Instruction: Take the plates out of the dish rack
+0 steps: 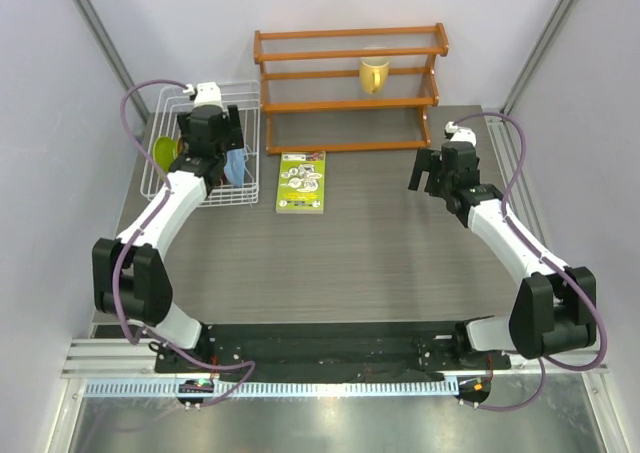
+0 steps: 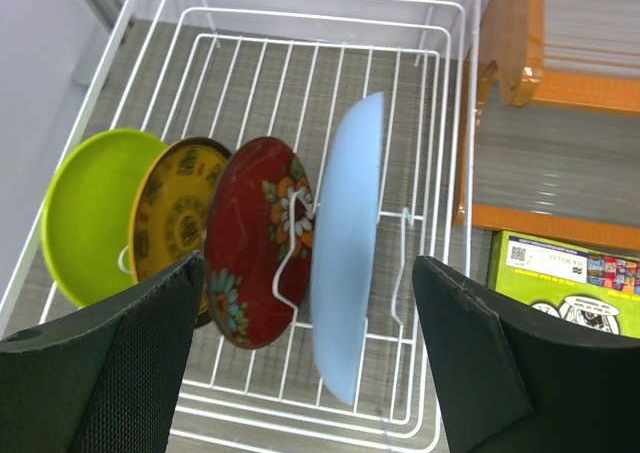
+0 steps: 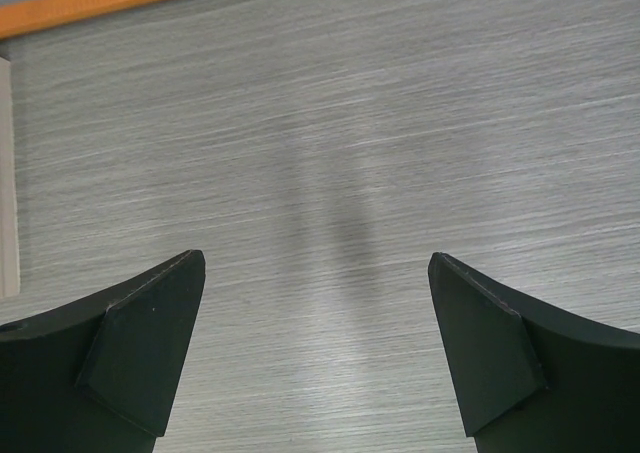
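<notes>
The left gripper (image 2: 308,273) hung over the rack (image 2: 440,93), jaws apart, pointing down at four plates (image 2: 255,223) standing on edge. The right gripper (image 3: 317,263) hovered above the table (image 3: 320,123), jaws wide.

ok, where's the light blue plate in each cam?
Top external: light blue plate at the dish rack's right side.
Left wrist: light blue plate at centre, upright, rightmost of four.
Right wrist: not in view.
Shared landmark: green box right of the rack.
</notes>
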